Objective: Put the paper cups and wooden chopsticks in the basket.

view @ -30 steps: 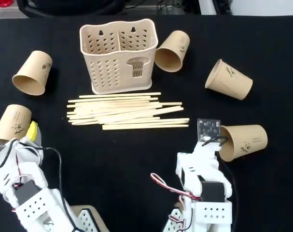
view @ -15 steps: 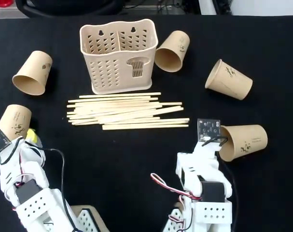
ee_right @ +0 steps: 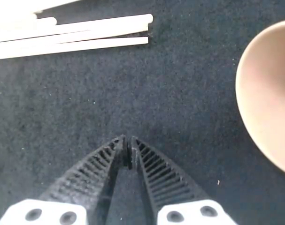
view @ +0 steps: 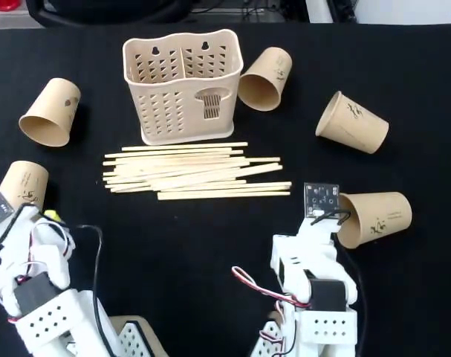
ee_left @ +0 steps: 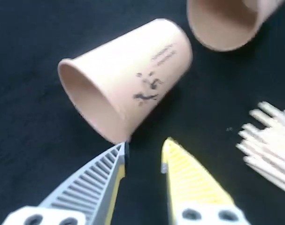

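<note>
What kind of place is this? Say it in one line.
Probably a robotics test bench: two small robot arms sit at a black table, with paper cups, wooden chopsticks and a basket laid out as props.

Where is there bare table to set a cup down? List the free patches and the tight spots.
Free: the wide strip of table between the chopsticks and the two arms, and the gap between the basket and the far left cup. Crowded: the basket's front, hemmed by chopsticks, with another cup close beside it.
</note>
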